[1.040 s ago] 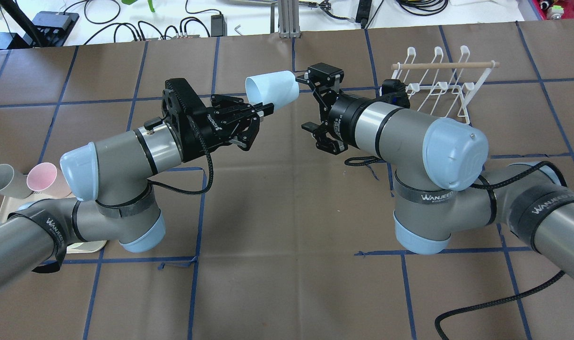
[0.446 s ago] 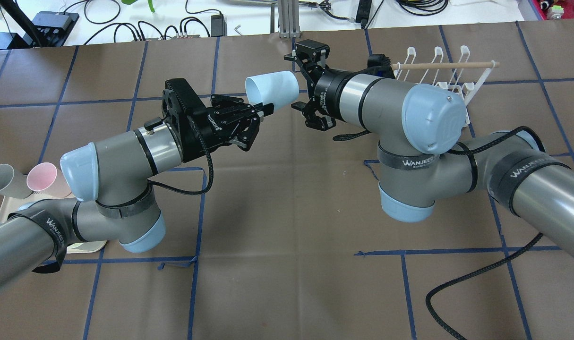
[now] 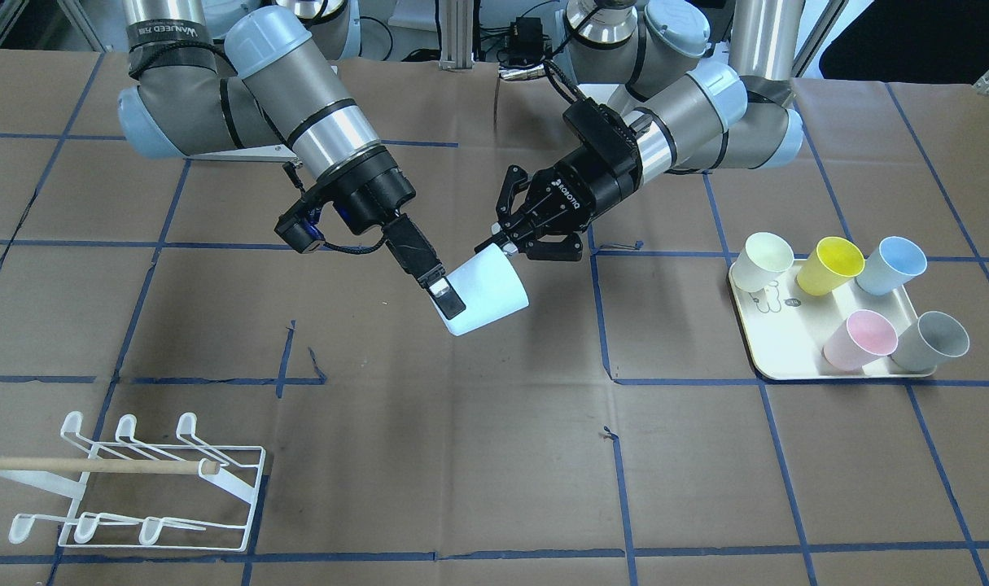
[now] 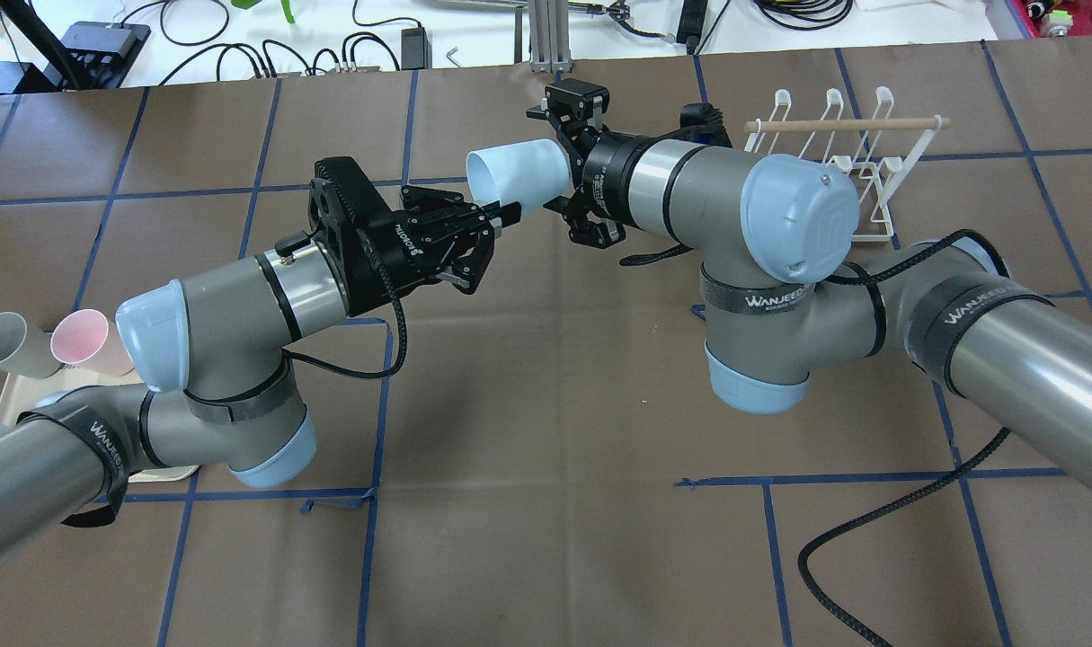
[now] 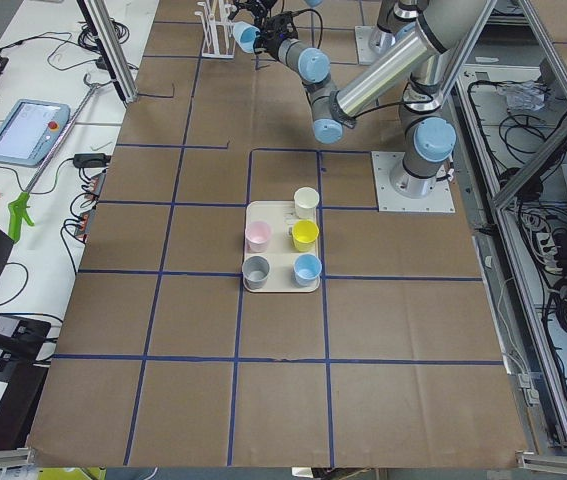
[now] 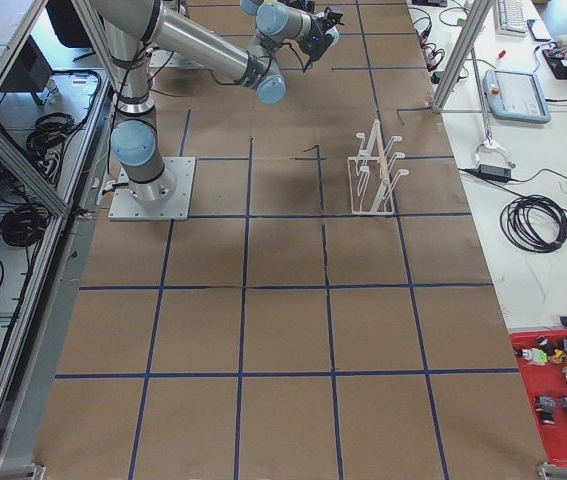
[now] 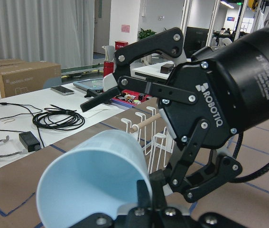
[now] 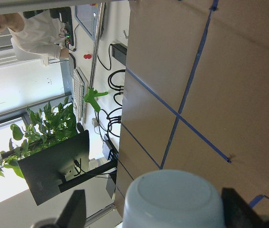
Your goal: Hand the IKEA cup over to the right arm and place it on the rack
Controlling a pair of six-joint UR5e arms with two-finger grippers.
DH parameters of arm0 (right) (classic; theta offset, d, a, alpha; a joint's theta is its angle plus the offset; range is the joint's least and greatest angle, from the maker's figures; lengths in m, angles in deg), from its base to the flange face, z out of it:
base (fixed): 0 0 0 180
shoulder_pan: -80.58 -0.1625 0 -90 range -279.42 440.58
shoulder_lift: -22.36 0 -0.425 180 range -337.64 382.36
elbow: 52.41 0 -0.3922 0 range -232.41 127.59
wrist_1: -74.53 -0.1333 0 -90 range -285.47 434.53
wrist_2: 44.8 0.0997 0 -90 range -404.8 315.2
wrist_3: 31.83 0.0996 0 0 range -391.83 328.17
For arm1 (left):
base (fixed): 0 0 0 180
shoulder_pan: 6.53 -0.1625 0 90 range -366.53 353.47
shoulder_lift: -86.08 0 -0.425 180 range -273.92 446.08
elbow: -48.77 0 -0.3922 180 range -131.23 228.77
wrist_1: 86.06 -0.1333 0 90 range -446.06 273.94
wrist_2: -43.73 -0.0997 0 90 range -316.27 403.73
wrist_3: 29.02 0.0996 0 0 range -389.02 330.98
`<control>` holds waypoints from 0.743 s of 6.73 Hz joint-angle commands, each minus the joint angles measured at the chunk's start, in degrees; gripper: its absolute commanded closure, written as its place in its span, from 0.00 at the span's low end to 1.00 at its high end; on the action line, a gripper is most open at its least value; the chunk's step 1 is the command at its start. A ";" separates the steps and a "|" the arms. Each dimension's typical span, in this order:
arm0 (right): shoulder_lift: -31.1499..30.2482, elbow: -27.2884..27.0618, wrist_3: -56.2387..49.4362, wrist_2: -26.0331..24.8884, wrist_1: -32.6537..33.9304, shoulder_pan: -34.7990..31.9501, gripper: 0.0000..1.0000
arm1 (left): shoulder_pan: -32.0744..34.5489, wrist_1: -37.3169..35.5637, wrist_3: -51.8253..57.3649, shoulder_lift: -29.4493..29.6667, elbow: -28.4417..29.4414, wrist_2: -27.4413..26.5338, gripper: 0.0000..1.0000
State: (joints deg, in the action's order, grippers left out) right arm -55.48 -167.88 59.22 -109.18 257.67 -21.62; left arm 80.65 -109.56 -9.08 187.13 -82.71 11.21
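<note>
The light-blue IKEA cup (image 4: 517, 173) hangs in mid-air over the table's middle, lying on its side. My left gripper (image 4: 507, 210) is shut on its rim, one finger inside the mouth; it also shows in the front view (image 3: 501, 247). My right gripper (image 4: 551, 160) is open, with its fingers on either side of the cup's base. In the right wrist view the base (image 8: 172, 199) sits between the two fingers (image 8: 73, 210), close against the right-hand one. The white wire rack (image 4: 835, 162) with a wooden dowel stands empty behind the right arm.
A cream tray (image 3: 756, 346) at the robot's left holds several cups: cream, yellow, blue, pink and grey. A black cable (image 4: 878, 526) trails over the table under the right arm. Brown paper with blue tape lines covers the table.
My right gripper has moved left and away from the robot, from beside the cup's base to around it, still open. The left gripper and cup have barely moved.
</note>
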 commanded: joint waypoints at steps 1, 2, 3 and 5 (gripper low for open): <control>0.75 0.07 -0.09 0.05 -0.06 -0.18 0.00 | -0.08 -2.16 -0.68 -0.07 -1.33 -0.35 0.96; 1.19 0.16 -0.09 0.05 -0.06 -0.97 0.00 | -0.08 -2.16 -1.12 0.02 -1.32 -0.44 0.96; 1.19 0.07 -0.09 -0.03 -0.06 -1.24 0.01 | -0.08 -2.16 -1.22 0.02 -1.15 -0.44 0.96; 1.11 0.07 -0.09 -0.12 -0.14 -1.76 0.01 | -0.08 -2.08 -1.22 0.02 -1.15 -0.52 0.96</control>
State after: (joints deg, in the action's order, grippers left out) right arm -54.38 -167.80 59.13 -109.23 257.59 -23.06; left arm 80.57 -111.70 -10.27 187.15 -83.88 10.76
